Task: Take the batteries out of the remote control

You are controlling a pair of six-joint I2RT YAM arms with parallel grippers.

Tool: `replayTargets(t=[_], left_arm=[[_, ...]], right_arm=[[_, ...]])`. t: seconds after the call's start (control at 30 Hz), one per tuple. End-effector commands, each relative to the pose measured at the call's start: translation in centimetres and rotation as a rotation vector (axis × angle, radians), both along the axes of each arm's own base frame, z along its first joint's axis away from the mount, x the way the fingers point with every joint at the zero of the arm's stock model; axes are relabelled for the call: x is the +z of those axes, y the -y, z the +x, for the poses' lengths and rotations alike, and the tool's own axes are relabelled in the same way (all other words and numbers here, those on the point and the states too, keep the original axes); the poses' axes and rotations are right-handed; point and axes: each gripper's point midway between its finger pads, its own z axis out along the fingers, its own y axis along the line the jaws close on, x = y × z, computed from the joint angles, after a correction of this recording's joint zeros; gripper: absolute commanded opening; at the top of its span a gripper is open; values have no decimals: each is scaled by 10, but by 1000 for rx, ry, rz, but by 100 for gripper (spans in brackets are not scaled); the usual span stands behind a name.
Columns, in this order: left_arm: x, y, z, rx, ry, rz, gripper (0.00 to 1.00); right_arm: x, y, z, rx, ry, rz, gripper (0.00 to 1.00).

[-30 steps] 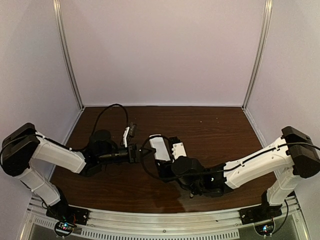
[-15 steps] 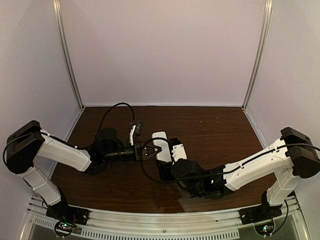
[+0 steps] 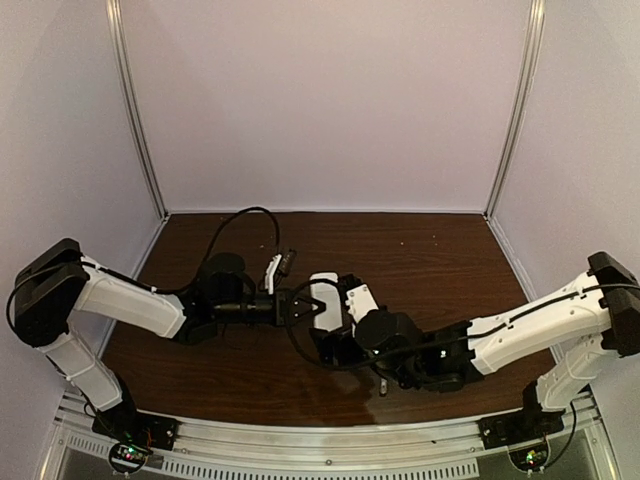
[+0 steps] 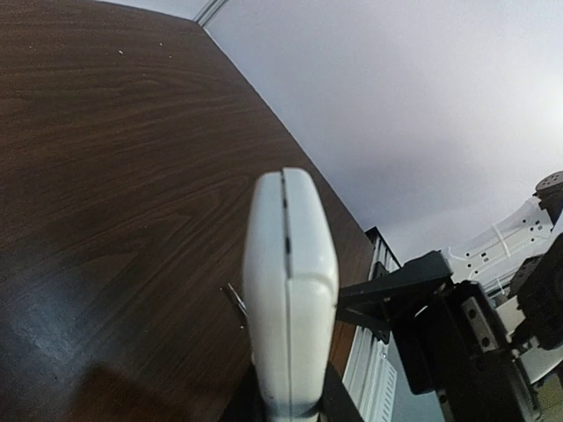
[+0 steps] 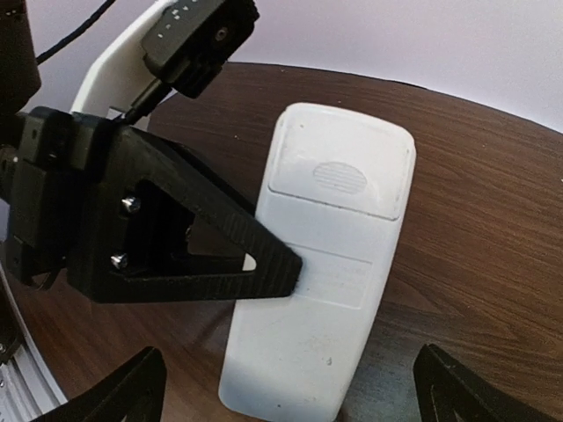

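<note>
The white remote control [image 3: 325, 298] is held between the fingers of my left gripper [image 3: 305, 307], which is shut on its long side. In the left wrist view the remote [image 4: 288, 290] is seen edge-on with its seam showing, gripped at the bottom by the left gripper [image 4: 288, 403]. The right wrist view shows its back face [image 5: 321, 272] with the ribbed cover [image 5: 339, 176] closed. My right gripper [image 5: 295, 387] is open, its fingertips wide apart on either side of the remote's near end. It also shows in the top view [image 3: 340, 335]. The batteries are hidden.
A thin silvery screwdriver [image 4: 234, 304] lies on the dark wood table [image 3: 440, 260] near the front edge, below the remote. It also shows in the top view [image 3: 381, 387] beside the right arm. Pale walls enclose the table on three sides.
My left arm has reached to the right, and its fingers have closed in on the remote's side. The right arm has shifted slightly right.
</note>
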Motion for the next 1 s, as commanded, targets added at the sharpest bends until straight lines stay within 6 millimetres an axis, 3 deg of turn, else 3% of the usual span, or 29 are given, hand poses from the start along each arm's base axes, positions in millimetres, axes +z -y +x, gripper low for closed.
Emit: replayTargets(t=[0.0, 0.37, 0.67, 0.97], left_arm=[[14, 4, -3, -65, 86, 38, 0], [13, 6, -33, -279, 127, 134, 0], [24, 8, -53, -407, 127, 83, 0], [28, 8, -64, -467, 121, 54, 0]], right_arm=[[2, 22, -9, 163, -44, -94, 100], [34, 58, -9, 458, -59, -47, 100], [37, 47, -21, 637, -98, -26, 99], [32, 28, -18, 744, -146, -13, 96]])
